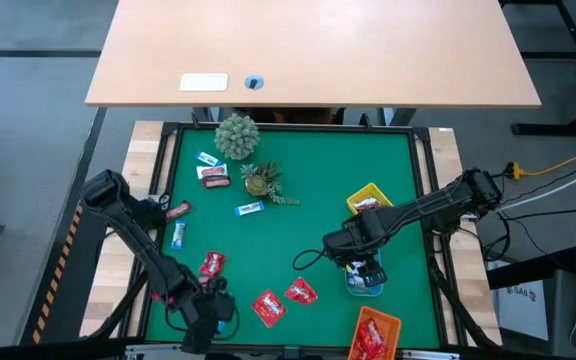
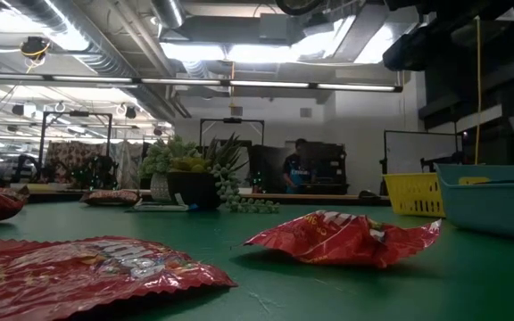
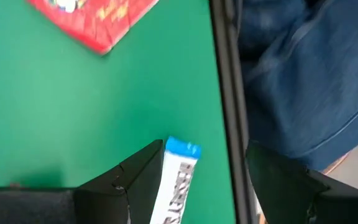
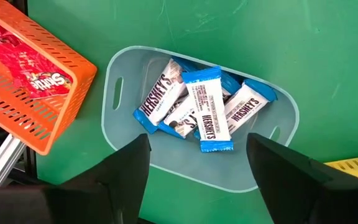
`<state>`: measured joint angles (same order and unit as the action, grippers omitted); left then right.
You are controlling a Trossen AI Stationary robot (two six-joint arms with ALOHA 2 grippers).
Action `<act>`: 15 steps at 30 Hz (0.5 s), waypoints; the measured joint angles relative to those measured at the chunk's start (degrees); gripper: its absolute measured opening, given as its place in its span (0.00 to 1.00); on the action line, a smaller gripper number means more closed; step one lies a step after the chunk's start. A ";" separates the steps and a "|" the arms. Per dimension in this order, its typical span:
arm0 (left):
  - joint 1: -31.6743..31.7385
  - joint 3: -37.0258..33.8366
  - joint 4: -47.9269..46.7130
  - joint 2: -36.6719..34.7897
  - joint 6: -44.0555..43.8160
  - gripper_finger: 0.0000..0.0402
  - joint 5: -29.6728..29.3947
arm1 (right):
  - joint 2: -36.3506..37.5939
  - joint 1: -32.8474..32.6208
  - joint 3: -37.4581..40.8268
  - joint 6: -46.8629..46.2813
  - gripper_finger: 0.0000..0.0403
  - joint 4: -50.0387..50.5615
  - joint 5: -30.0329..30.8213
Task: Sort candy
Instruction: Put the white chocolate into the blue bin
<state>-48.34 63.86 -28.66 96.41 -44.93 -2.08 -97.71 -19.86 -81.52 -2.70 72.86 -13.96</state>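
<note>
My left gripper is open at the table's near edge, pointing down. A blue-and-white candy lies on the green mat by its fingers. My right gripper hovers open above the blue tray, which holds several blue-and-white candies. Red packets lie on the mat near the left gripper. More blue-and-white candies and maroon bars lie farther back on the left. My left gripper comes at the blue-and-white candy from above, its fingers along the candy's length. The candy is partly hidden behind one of the fingers; the other finger stands well apart. Whether the finger in front of the candy touches it, I cannot tell.
An orange tray with red packets sits at the near right corner, and a yellow tray lies behind the blue tray. Two small plants stand at the far middle. A person in blue trousers is just past the near edge.
</note>
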 joint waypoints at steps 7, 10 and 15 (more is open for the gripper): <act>-3.81 0.00 -4.83 3.50 0.33 0.56 0.05 | 0.00 0.00 0.00 0.00 0.66 0.01 0.00; -4.76 0.00 -6.37 5.21 0.42 0.56 -0.36 | 0.00 0.00 0.00 0.00 0.66 0.00 0.00; -4.98 0.00 -6.91 8.01 0.48 0.56 -0.38 | 0.00 0.00 0.00 -0.02 0.66 0.02 0.02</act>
<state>-53.32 63.86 -35.57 104.42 -44.45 -2.46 -97.71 -19.86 -81.52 -2.72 72.88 -13.93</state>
